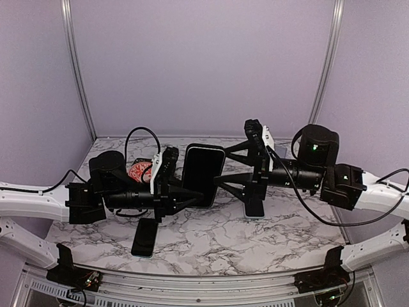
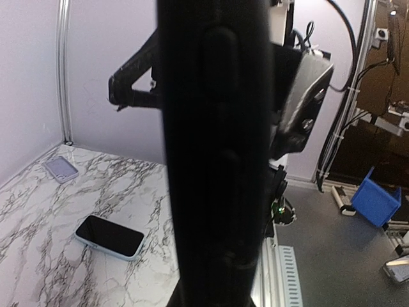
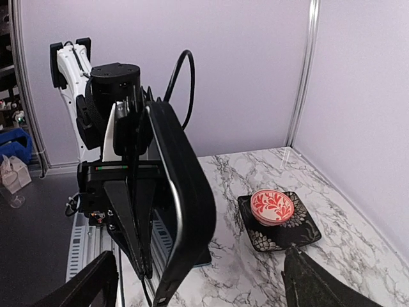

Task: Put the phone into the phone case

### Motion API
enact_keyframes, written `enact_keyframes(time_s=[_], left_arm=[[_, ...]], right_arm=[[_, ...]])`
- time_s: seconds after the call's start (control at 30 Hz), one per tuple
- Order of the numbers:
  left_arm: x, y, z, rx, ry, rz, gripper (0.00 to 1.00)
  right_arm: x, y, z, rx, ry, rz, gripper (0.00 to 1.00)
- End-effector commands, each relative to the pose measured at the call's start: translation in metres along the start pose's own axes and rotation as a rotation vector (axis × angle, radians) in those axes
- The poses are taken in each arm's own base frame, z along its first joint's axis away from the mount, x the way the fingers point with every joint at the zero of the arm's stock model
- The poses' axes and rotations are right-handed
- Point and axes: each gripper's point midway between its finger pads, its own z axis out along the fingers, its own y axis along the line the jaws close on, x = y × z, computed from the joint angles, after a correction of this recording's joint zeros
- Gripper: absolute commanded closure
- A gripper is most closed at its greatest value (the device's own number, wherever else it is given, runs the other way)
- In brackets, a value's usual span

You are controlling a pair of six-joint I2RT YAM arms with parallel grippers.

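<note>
1. Left gripper [image 1: 184, 194]: I read it as clenched on the black phone case [image 1: 204, 174]. It holds the case upright above the middle of the desk [image 1: 211, 246], gripped at the lower left edge. In the left wrist view the case [image 2: 214, 153] fills the centre, edge-on, with its raised side buttons facing the camera. I cannot tell whether a phone is seated inside it.

2. Right gripper [image 1: 221, 166]: released, with the jaws spread wide. From above, its fingers reach the right edge of the case, one above and one below. In the right wrist view the case [image 3: 185, 211] stands between the two fingers [image 3: 77, 288]. I cannot confirm contact.

3. Phones on the desk:
- The left phone [image 1: 146, 238] lies flat, screen up, in a light blue surround. It is near the front edge, below the left arm.
- The right phone [image 1: 254, 208] lies flat under the right arm. It has the same light surround and also shows in the left wrist view [image 2: 108, 236].
- Both are apart from the held case.

4. Other items:
- A red patterned bowl [image 3: 273, 206] sits on a dark square plate [image 3: 300, 230] at the back left of the desk.
- A small purple case [image 2: 61, 169] lies near the back right corner.
</note>
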Motion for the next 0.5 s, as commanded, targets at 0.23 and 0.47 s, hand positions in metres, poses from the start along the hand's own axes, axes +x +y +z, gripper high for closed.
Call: enact_keyframes(time_s=[0.23,0.47], left_arm=[[-0.045,-0.011,0.002,0.104,-0.201,-0.099,1.0],[-0.042,-0.007,-0.001,0.088,-0.202,-0.111,1.0]], right_arm=[[-0.026,0.015,0.017,-0.141,-0.177,0.138,0.65],[-0.029,0.02,0.021,-0.177,-0.178,0.125,1.0]])
